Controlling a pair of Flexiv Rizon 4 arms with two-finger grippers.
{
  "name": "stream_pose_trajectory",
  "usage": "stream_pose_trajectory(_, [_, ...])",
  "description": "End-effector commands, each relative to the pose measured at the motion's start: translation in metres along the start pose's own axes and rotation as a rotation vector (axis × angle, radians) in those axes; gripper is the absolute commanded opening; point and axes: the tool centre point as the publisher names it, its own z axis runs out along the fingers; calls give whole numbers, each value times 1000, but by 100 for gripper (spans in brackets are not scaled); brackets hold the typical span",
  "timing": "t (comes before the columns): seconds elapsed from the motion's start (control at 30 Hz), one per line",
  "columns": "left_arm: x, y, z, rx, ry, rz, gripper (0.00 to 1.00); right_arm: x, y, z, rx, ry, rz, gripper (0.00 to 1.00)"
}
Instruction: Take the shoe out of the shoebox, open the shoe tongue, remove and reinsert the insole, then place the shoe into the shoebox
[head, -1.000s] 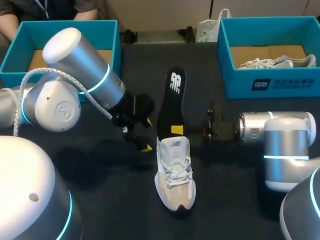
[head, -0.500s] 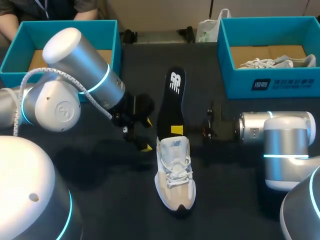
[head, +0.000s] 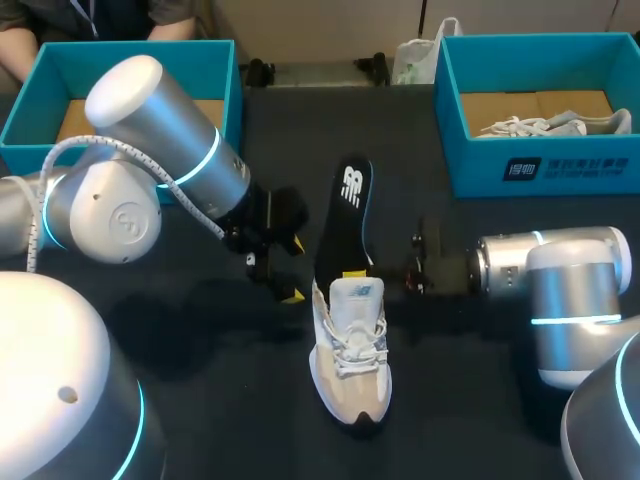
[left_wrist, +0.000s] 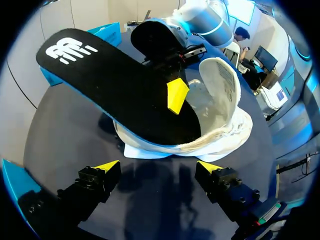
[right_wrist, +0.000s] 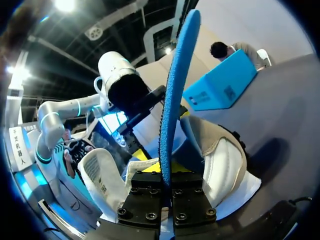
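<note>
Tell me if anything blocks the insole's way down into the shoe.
Nothing visible does. The insole, gripped by the right end effector, has one end inside the opening of the shoe. The tongue is lifted clear of that opening. The left end effector hangs open short of the shoe, touching neither.

One end of the insole is hidden inside the shoe, and the left arm covers part of a shoebox.

The shoe lies at the near middle of the table; the insole stands in its opening, leaning toward the far side. The left gripper is just left of the shoe, and the right gripper is at the insole's right. The left shoebox sits far left, the right shoebox far right, with a second shoe inside.
</note>
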Motion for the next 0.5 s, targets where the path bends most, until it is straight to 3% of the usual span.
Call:
stream_pose_trajectory(0.03, [0,0,1,-2,-1,0,100,0,-12,4,26,-2,5,0])
stream_pose_trajectory(0.3, [0,0,1,-2,-1,0,100,6,-6,6,22,17,-44,0])
stream_pose_trajectory(0.4, [0,0,1,-2,-1,0,100,9,-1,7,24,26,-69,14])
stream_pose_trajectory(0.5, [0,0,1,-2,-1,0,100,11,3,7,31,30,-84,15])
